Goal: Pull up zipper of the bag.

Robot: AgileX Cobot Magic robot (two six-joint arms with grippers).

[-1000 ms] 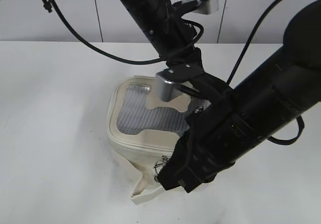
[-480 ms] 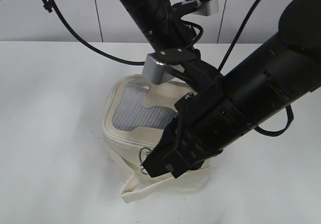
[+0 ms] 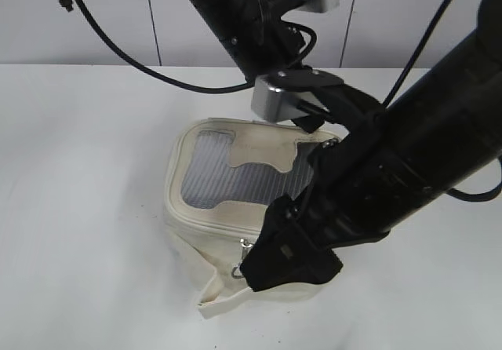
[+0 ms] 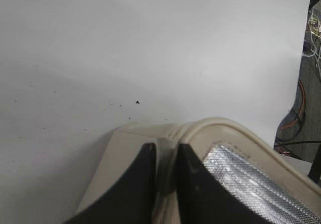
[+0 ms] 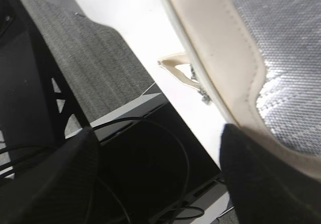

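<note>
Bag point(image 3: 235, 185): on white table point(image 3: 78, 169), mid-scene.
Left gripper point(image 4: 165, 184): fingers pinching bag's far rim.
Right gripper point(image 3: 286, 260): fingers apart, over bag's near edge beside zipper pull point(image 3: 241, 257); not gripping.
Risk: missed pull; bag drags, slips from pinch.

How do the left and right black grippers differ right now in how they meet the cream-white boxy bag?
The left gripper has its fingers almost together, pinching the rim of the small boxy cream-white leatherette bag. The right gripper has its fingers spread wide. The left gripper is at the bag's far edge, the right gripper at the near edge by the silver zipper pulls. Both have black fingers.
</note>
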